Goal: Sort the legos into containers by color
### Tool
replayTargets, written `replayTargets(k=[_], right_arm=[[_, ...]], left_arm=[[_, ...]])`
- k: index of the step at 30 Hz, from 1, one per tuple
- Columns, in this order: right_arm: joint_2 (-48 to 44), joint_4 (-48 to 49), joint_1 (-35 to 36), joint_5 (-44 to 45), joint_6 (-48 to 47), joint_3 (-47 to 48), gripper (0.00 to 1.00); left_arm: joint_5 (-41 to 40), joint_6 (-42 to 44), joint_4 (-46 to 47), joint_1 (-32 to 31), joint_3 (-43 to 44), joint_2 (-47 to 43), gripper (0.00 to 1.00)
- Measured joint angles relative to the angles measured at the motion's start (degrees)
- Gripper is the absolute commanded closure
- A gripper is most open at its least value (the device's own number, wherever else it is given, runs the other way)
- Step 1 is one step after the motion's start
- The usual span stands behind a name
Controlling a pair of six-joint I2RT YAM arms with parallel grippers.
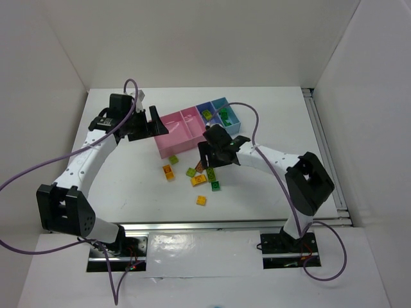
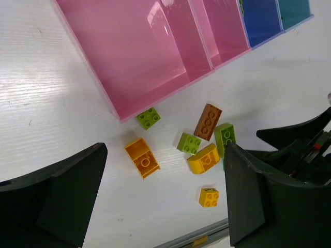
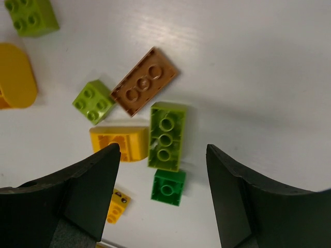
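On the bench (image 1: 270, 186), about eight bricks (image 2: 208, 122) loose beside empty pink bins (image 2: 129, 46); a few greens (image 1: 207, 114) already in the blue bins (image 2: 261, 20). Right hand (image 3: 161, 155) open, empty, over a lime brick (image 3: 165, 135); left hand (image 2: 165, 150) open.

Lab robot cell: white walls (image 1: 212, 38) enclose the white table (image 1: 141, 192).

— How many bins (image 1: 183, 128) do you count?
— Four in one row: two pink ones (image 2: 139, 51), one dark blue bin (image 1: 204, 106), one light blue bin (image 1: 221, 102).
— And loose on the desk (image 1: 257, 199)?
— Eight: three lime bricks (image 3: 93, 101), three orange-yellow bricks (image 3: 119, 143), one brown brick (image 3: 144, 81), one dark green brick (image 3: 168, 187).
— Inside the bins?
— One lime piece (image 1: 207, 114) in the dark blue, two dark green pieces (image 1: 225, 117) in the light blue. More I can't make out.
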Motion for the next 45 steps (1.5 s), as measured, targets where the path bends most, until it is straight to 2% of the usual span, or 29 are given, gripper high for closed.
replayTargets(k=[4,13,16,17,19,31,37,40,42,45], right_arm=[[1.33,0.33,2.40,-1.29,0.37,-0.28,0.27],[6.84,0.55,2.43,-1.60,0.96,-0.28,0.32],[6.84,0.55,2.43,-1.11,1.16,-0.28,0.38],[6.86,0.50,2.43,-1.01,1.22,-0.28,0.47],[6.93,0.50,2.43,-0.83,1.27,-0.31,0.52],[7.13,0.66,2.43,-0.61,2.69,-1.90,0.53],[6.99,0.28,2.43,0.76,2.51,-1.86,0.60],[6.86,-2.14,2.43,3.04,2.12,-0.07,0.60],[6.78,-3.82,2.43,4.92,1.46,2.38,0.60],[6.62,-4.98,2.21,7.74,0.70,7.08,0.60]], left_arm=[[-0.04,-0.02,-0.02,0.00,-0.52,-0.02,0.06],[-0.20,0.02,0.02,0.00,-0.76,-0.26,0.06],[-0.20,0.02,0.00,0.00,-0.76,-0.28,0.06],[-0.28,0.04,0.02,0.00,-0.76,-0.28,0.06],[-0.52,0.04,0.02,0.00,-0.76,-0.28,0.06],[-1.55,0.04,0.02,0.00,-0.76,-0.28,0.06],[-1.55,0.46,0.02,0.00,-0.76,-0.28,0.08],[-1.88,1.14,0.02,0.00,-0.79,-0.28,0.09],[-2.58,1.22,0.09,-0.09,-0.96,-0.28,0.14],[-7.63,1.40,-0.48,-1.92,-1.11,0.04,0.14]])
